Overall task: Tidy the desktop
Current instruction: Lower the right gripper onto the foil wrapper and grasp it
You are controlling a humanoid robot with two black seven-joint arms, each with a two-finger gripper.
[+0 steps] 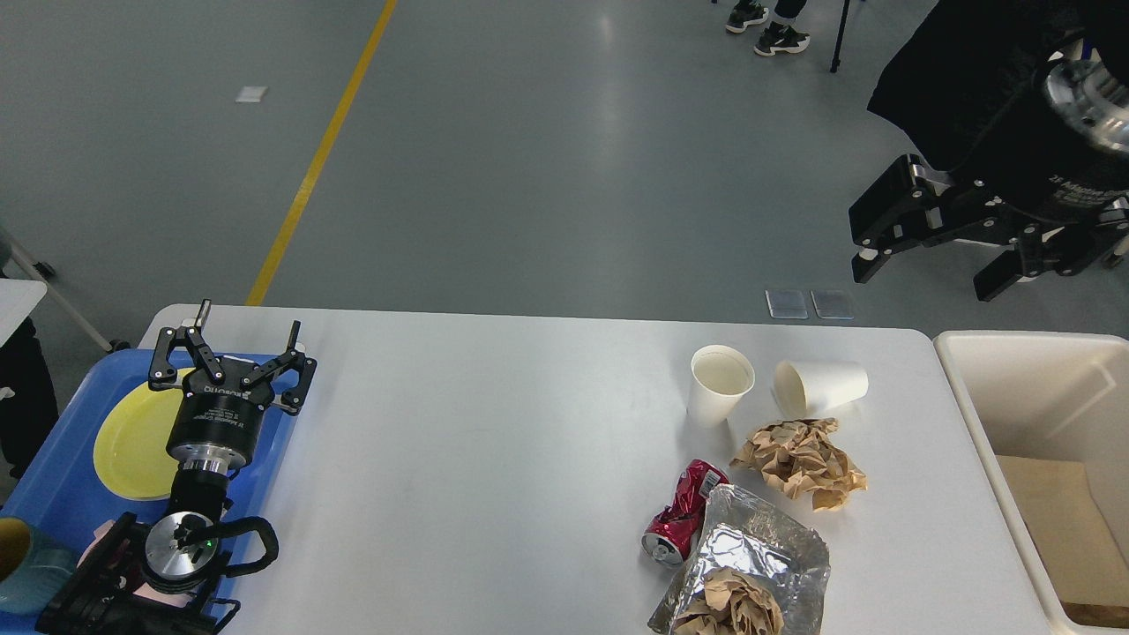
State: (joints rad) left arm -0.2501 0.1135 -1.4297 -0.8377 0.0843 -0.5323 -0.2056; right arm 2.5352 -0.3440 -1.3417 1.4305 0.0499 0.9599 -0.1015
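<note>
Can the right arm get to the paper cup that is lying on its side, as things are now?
Probably yes. The right gripper hangs open above the desktop's far right corner, with nothing between it and the tipped cup. The upright cup and crumpled paper sit close beside it.

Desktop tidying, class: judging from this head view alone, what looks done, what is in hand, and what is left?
Done: nothing clearly; the cream rectangular bin shows only a brown sheet. In hand: nothing; the right tool hangs open above the bin's far corner, the left tool open over the blue plastic tray. Left on the white desktop: two white paper cups, crumpled brown paper, crushed red can, foil bag.
</note>
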